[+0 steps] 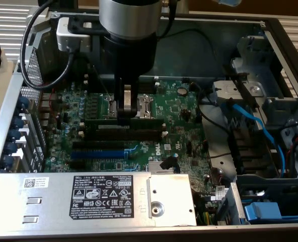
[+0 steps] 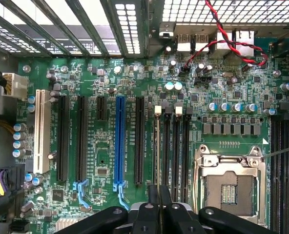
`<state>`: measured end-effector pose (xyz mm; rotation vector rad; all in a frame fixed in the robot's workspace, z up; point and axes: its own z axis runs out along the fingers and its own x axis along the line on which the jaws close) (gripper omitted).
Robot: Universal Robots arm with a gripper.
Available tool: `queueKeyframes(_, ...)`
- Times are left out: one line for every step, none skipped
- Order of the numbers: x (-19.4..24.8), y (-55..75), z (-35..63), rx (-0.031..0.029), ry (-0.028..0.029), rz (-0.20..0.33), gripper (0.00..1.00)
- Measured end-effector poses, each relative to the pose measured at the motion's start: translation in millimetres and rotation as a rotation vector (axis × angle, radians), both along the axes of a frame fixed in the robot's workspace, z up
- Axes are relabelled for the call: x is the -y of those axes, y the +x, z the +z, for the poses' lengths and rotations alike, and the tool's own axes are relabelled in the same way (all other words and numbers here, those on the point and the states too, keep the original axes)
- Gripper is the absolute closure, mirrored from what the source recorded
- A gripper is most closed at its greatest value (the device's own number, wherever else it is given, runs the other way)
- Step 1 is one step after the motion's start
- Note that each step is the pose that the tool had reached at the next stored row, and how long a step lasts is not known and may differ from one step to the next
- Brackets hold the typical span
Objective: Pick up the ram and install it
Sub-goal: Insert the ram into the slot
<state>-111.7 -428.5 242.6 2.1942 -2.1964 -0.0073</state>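
- Wrist view, nearest the lens: the gripper (image 2: 159,197) has its two fingers pressed close together, pinching the thin upper edge of the ram (image 2: 157,156) about midway along its length.
- The ram stands on edge and runs straight away from the fingers. Its long axis is parallel to the black slots (image 2: 176,151) just beside it.
- It lines up with the outermost slot of that bank, on the side toward the blue slot (image 2: 119,141). Whether it is fully seated or only resting in the slot mouth I cannot tell.
- A white end clip (image 2: 157,111) sits at the ram's far end, in line with it.
- On the bank's other side lies the open processor socket (image 2: 230,183), near the fingers but not touching them.
- Further off, red and black twisted wires (image 2: 222,36) loop by the rear ports, well apart from the ram.
- In the exterior view the gripper hangs vertically over the middle of the board. The ram lies across beneath it, from that view's left to its right.
- A blue cable (image 1: 259,131) toward that view's right is well clear.
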Motion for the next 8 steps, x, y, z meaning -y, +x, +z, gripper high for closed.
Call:
queueKeyframes(0.0, 0.0, 0.0, 0.0000, 0.0000, -0.001, 0.88)
queueKeyframes(0.0, 0.0, -0.1, 0.0000, 0.0000, -0.001, 0.88)
queueKeyframes(0.0, -0.1, -0.2, 0.0000, 0.0000, -0.002, 0.88)
queueKeyframes(0.0, -0.8, -0.4, 0.0001, 0.0002, -0.003, 0.88)
queueKeyframes(-0.1, -0.9, -0.4, 0.0001, 0.0002, -0.005, 0.88)
queueKeyframes(0.0, -1.1, -0.5, 0.0000, 0.0000, -0.007, 0.88)
queueKeyframes(0.0, -1.1, -0.6, -0.0001, 0.0000, -0.008, 0.88)
queueKeyframes(0.0, -1.1, -0.6, -0.0001, -0.0001, -0.009, 0.88)
